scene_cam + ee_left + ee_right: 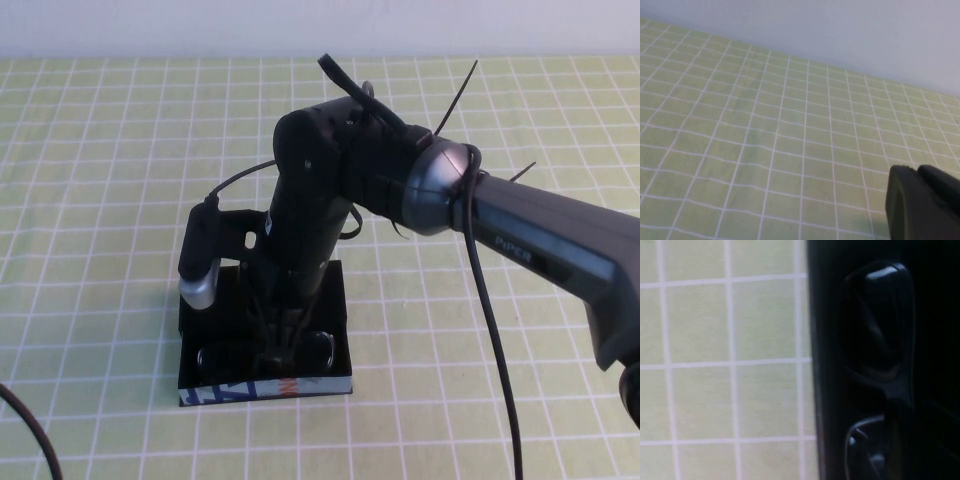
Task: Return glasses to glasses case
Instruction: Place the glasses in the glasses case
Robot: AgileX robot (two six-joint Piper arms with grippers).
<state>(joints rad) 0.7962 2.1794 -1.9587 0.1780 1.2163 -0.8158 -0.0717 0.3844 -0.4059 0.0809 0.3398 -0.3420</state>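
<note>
Low in the centre of the high view, the right gripper [283, 345] reaches down into the open glasses case [335, 330], right over the glasses [318, 350] lying inside near the printed front edge; whether its fingers are parted or closed cannot be told. The left gripper [922, 202] hovers above the green checked tablecloth [765, 125], its state also unclear.

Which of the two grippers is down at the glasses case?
The right gripper, lowered into the open glasses case over the glasses. The left gripper is off over bare tablecloth.
</note>
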